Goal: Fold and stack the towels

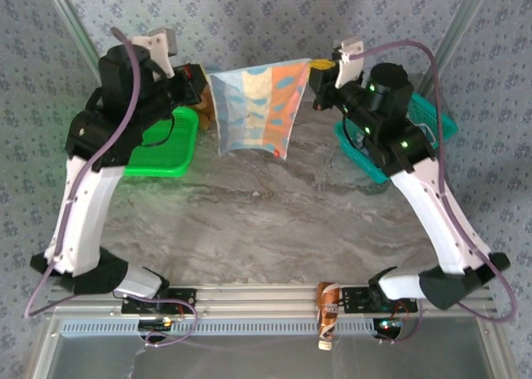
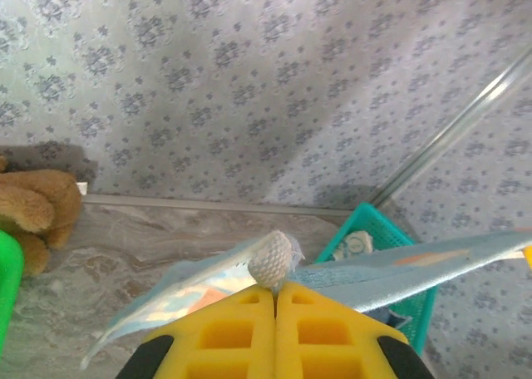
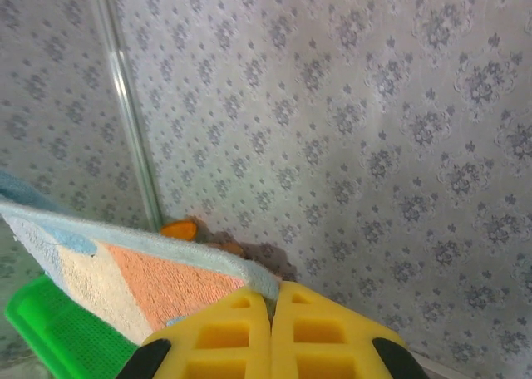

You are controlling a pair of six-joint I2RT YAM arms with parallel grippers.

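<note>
A striped blue, cream and orange towel [image 1: 256,109] with polka dots hangs spread in the air above the back of the table, stretched between both arms. My left gripper [image 1: 199,78] is shut on its left top corner; in the left wrist view a bunched white corner [image 2: 273,260] pokes out above the closed yellow fingers [image 2: 241,329]. My right gripper [image 1: 314,66] is shut on the right top corner, and the towel's blue edge and orange stripe [image 3: 166,281] run off to the left of its yellow fingers [image 3: 320,333]. Another pale cloth [image 2: 357,244] lies in the teal basket.
A green basket [image 1: 166,142] sits at the back left, a teal basket [image 1: 432,121] at the back right. A brown plush toy [image 2: 33,209] rests by the back wall next to the green basket. Patterned walls close in the table [image 1: 266,221].
</note>
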